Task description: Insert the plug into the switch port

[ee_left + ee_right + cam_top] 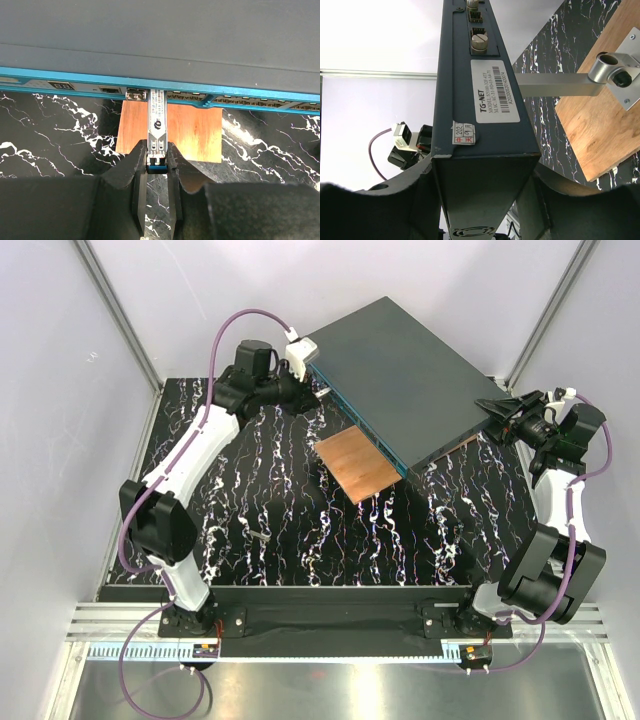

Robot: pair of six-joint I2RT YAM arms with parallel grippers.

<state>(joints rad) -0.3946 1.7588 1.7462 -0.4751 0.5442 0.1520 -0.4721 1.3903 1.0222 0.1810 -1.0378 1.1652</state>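
The switch is a large flat dark-grey box (400, 365) raised at an angle, with a teal-blue face (358, 425) lined with small square ports. In the left wrist view my left gripper (157, 152) is shut on the rear of a slim silver plug (157, 122) with a blue end. The plug's front tip meets the teal face (235, 95) at a port (157, 94), just right of another socket (136, 93). How deep it sits I cannot tell. My right gripper (480, 190) is shut on the box's corner (475, 170), at the right in the top view (497, 417).
A copper-brown square plate (358, 465) lies on the black marbled table (280, 530) under the switch's face; it also shows in the left wrist view (197, 132). A metal bracket (570, 82) stands on it. White walls enclose the table.
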